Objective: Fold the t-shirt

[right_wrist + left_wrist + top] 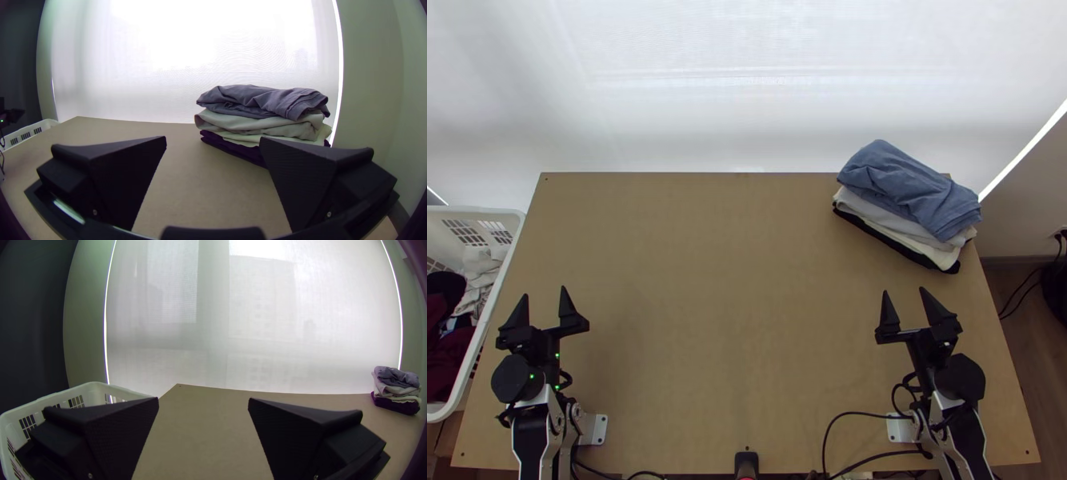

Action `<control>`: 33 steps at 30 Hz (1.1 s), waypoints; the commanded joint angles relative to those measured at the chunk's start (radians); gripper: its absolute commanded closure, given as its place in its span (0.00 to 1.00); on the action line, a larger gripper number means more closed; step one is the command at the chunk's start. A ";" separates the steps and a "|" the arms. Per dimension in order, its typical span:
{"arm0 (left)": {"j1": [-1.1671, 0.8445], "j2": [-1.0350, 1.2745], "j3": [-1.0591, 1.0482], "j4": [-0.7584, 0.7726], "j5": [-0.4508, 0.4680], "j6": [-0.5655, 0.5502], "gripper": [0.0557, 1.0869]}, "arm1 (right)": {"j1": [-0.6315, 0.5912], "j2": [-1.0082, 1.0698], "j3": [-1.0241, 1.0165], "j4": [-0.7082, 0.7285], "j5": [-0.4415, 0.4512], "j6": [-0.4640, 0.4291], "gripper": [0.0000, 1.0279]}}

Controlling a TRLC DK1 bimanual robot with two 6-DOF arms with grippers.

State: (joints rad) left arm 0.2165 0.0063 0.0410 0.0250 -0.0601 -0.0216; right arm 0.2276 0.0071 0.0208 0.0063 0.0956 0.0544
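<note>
Resting near the far right corner of the wooden table (pixel 731 320), a blue garment (pixel 907 188) is topping a slanting pile, folded and a little rumpled. Beneath it a pale grey garment (pixel 267 122), a cream cloth (pixel 249 138) and a dark cloth (pixel 235 151) are lying in folded layers. Whether the t-shirt is lying in this pile or among the laundry in the basket, I cannot tell.

The table's brown top is stretching bare between the arms, and small holes are marking its corners. Both arms are standing over its near side: the left gripper (pixel 544 292) is pointing toward the far edge with its jaws wide apart, and the right gripper (pixel 905 291), just short of the pile, is also holding its jaws apart. Black cables (pixel 859 414) are curling by the near edge.

Beside the table's left edge, a white basket (pixel 475 210) is holding dark red cloth (pixel 451 352) and bunched white cloth (pixel 479 280). Behind everything a translucent white blind (pixel 747 80) is glowing with daylight, brightest in a thin strip down its side. To the right, wooden floor (pixel 1023 336) is running along a pale wall (pixel 378 66).
</note>
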 commanded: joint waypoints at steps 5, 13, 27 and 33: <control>0.000 -0.006 -0.038 -0.022 0.014 0.006 0.05 | -0.002 -0.009 -0.013 -0.003 0.000 -0.007 0.04; 0.147 -0.006 -0.003 0.041 -0.018 0.178 0.05 | -0.002 -0.009 -0.015 -0.003 0.000 -0.007 0.04; 0.446 0.632 0.635 -0.344 0.032 0.098 0.05 | -0.002 -0.009 -0.013 -0.003 0.000 -0.007 0.04; 0.638 1.018 0.901 -0.435 0.082 0.081 0.05 | -0.002 -0.009 -0.013 -0.003 0.000 -0.007 0.04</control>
State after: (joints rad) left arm 0.7883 0.8783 0.8383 -0.3656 0.0048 0.0784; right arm 0.2276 0.0071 0.0208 0.0063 0.0956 0.0544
